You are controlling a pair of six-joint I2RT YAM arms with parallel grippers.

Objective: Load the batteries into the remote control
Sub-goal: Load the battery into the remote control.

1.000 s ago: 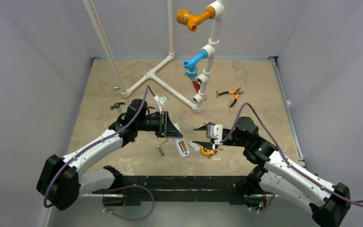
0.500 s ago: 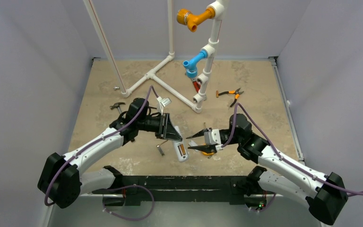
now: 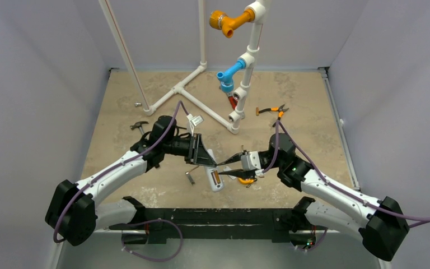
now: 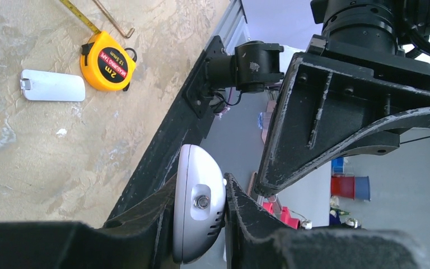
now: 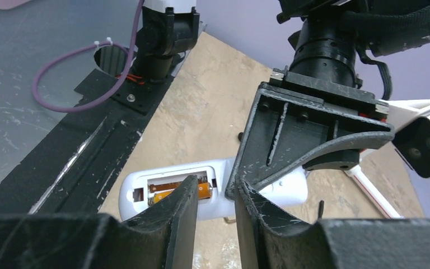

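My main worry is leverage. The left gripper (image 4: 200, 185) is pinching the remote (image 5: 201, 167) around its middle, so the end with the open battery bay hangs free. If I press down there with the right gripper (image 5: 215, 188), the remote could pivot or slide out of that pinch.

The right fingers stand a little apart right over the bay, and I see nothing held between them. They are also almost against the left gripper's fingers, so a careless closing or a sideways nudge could bump the two together. It could also catch the rim of the bay and flick out the orange battery (image 5: 165, 196) that lies inside. I can't tell whether the second slot is filled, so pushing blind into it is another way to jam something.

The remote is held off the table just beside the yellow tape measure (image 4: 107, 68), on the left arm's side of it. From above, its long axis runs roughly far-to-near. The gripped middle is farther back than the tape measure, and the bay end points toward the black rail (image 5: 89, 151) at my edge. The open bay faces up. The loose white cover (image 4: 53, 86) lies flat next to the tape measure.
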